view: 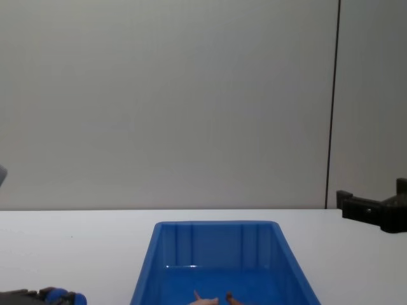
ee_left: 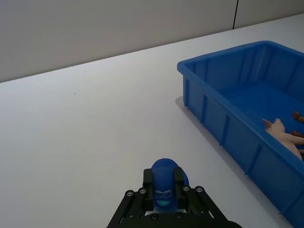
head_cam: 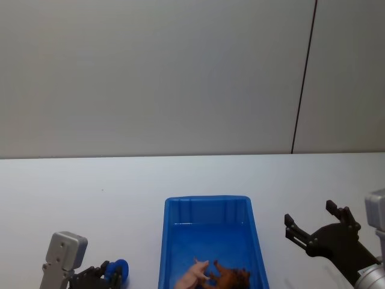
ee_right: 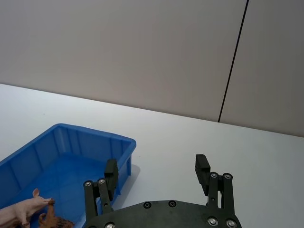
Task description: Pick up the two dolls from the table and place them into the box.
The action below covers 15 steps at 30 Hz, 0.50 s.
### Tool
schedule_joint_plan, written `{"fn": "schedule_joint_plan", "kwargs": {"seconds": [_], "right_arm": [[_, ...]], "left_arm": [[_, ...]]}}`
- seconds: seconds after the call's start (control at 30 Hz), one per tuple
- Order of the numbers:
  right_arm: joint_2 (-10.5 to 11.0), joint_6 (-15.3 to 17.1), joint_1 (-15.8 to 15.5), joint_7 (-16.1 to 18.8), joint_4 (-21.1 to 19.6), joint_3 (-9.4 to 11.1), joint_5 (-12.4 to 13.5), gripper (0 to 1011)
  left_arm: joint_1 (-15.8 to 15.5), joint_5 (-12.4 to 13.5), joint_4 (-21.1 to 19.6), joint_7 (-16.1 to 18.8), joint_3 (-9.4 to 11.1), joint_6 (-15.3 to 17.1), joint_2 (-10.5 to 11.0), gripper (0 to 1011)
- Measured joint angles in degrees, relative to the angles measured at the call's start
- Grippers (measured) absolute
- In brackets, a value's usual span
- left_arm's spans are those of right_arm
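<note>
We see pig (head_cam: 194, 274) and lion (head_cam: 231, 279) lying side by side inside box (head_cam: 207, 208), lower centre of frame. Right claw (head_cam: 310, 231), lower right over desk (head_cam: 90, 198), spread wide, empty. Left claw (ee_left: 164, 190), lower left, closing on blue object. We judge task not yet done.

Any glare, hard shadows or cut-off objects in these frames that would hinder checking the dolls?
Head view: even light, no glare; the pig and lion sit at the bottom edge inside the box. Left wrist view: soft shadow beside the box wall, pig cropped at the frame's edge. Chest view: only the dolls' tops show. Right wrist view: the right gripper is sharp and open.
</note>
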Motion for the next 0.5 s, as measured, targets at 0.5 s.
{"fn": "schedule_joint_plan", "kwargs": {"seconds": [0.5], "right_arm": [[0.00,0.00,0.00,0.00,0.00,0.00,0.00,1001]], "left_arm": [[-0.71,1.40,-1.76,-2.12,-0.65,-3.23,-0.45,161]]}}
